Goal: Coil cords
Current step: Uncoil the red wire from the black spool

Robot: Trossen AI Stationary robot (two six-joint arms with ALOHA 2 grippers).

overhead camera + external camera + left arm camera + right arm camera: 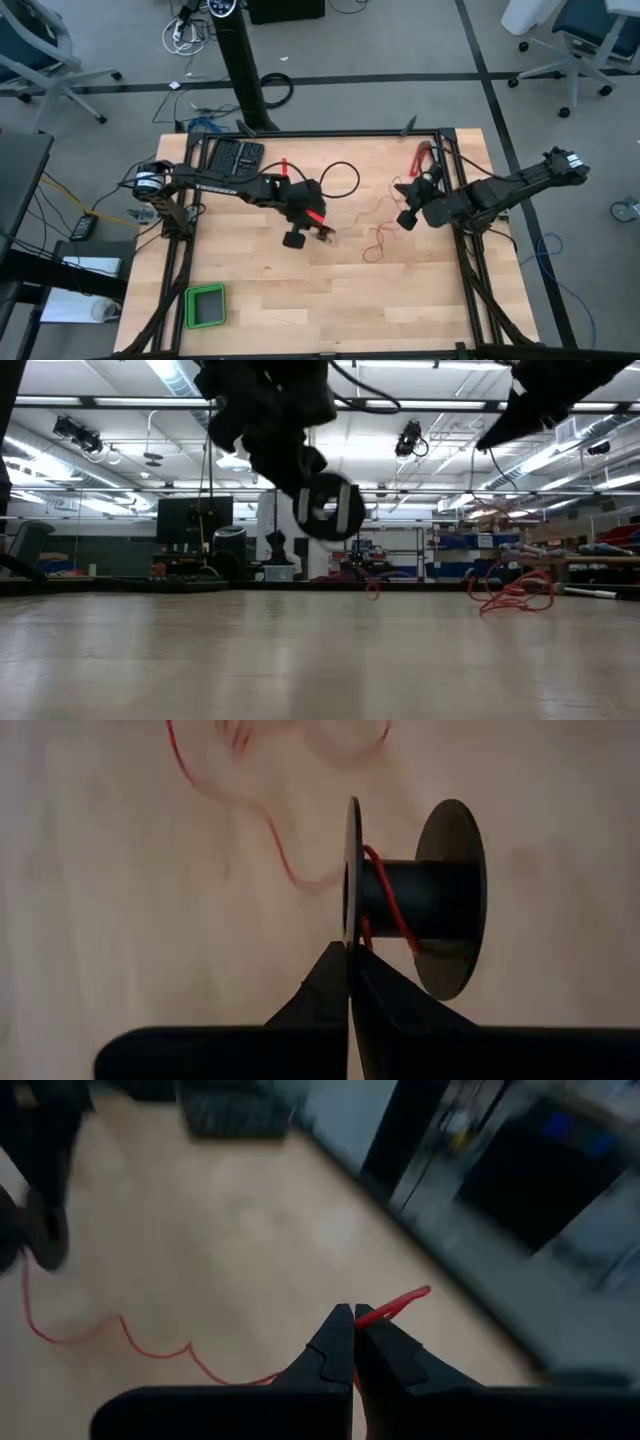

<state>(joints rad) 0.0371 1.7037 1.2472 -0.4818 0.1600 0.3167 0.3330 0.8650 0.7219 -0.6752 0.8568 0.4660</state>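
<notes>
A small black spool (420,900) with one turn of the thin red cord (385,905) on its core hangs above the table's middle, clear of the wood in the low view (328,508). My left gripper (298,228) is shut on it. From the spool the cord (380,238) squiggles loosely across the table toward the right. My right gripper (405,220) is shut on the cord near the right side of the table. My left gripper pinches the rim of one spool flange (351,925) between its two fingers, coming slantwise from above. The spool is lifted clear of the table, its core lying across the line of the fingers. My right gripper pinches the red cord close to its free end (372,1314) between its two fingertips (335,1335), slanting down. A short bit of cord (405,1300) sticks out past the fingers. The rest (130,1342) trails slack onto the table toward the spool.
A red-handled tool (422,158) lies at the far right. A black ribbed block (232,158) lies at the far side. A green tray (205,305) sits near left. Bare wood lies along the near edge.
</notes>
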